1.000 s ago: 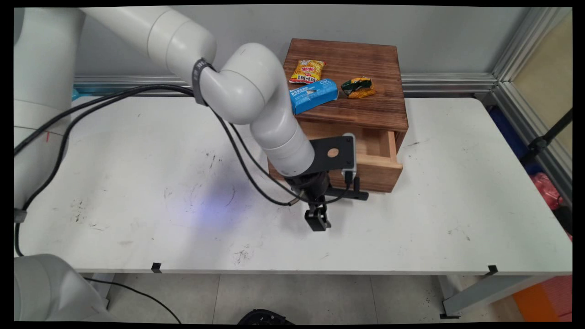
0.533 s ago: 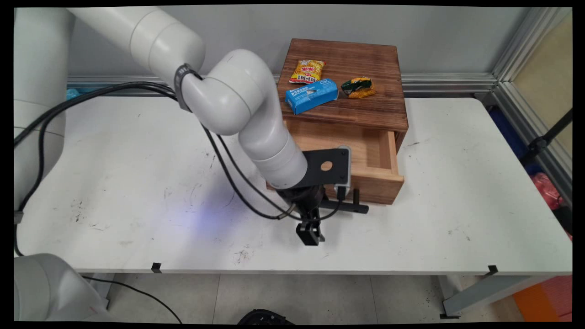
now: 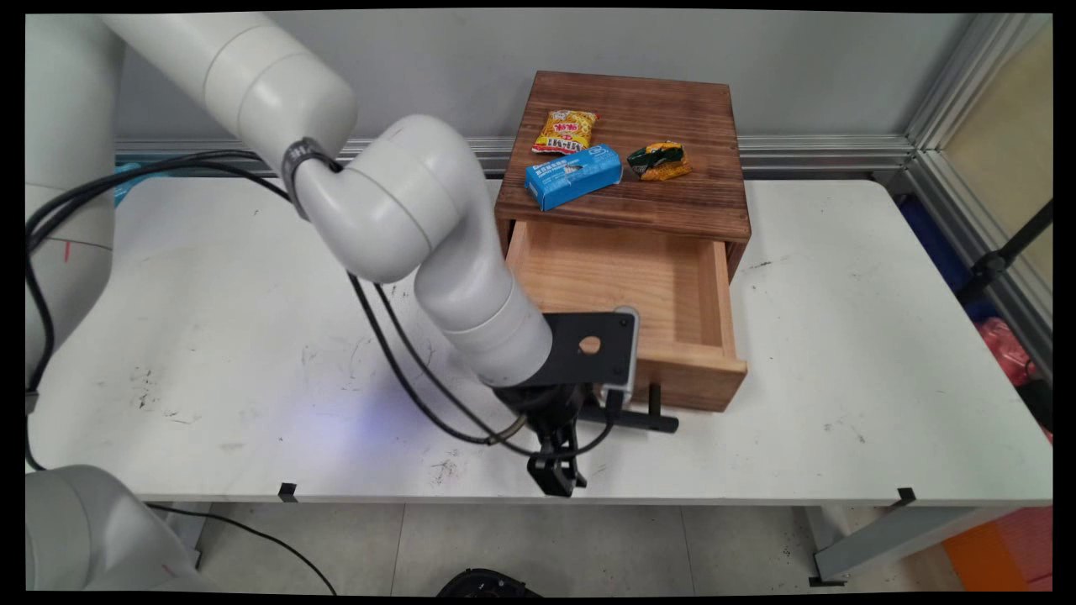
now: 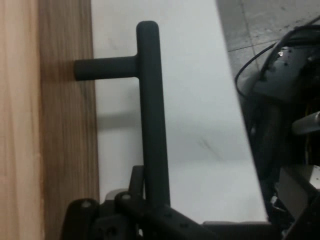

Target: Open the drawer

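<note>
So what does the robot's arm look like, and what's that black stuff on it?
The arm is made of fat, round, glossy white tubes joined by smooth elbows. A dark band rings one joint. Black cables hang from it in loops. At the wrist sits a flat black plate with a round hole, and below it the small black gripper made of jointed metal links.

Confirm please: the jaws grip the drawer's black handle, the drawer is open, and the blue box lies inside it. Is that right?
Not quite. The blue box lies on top of the wooden cabinet, not inside the drawer; the main view shows it. The rest holds: handle gripped, drawer open.
</note>
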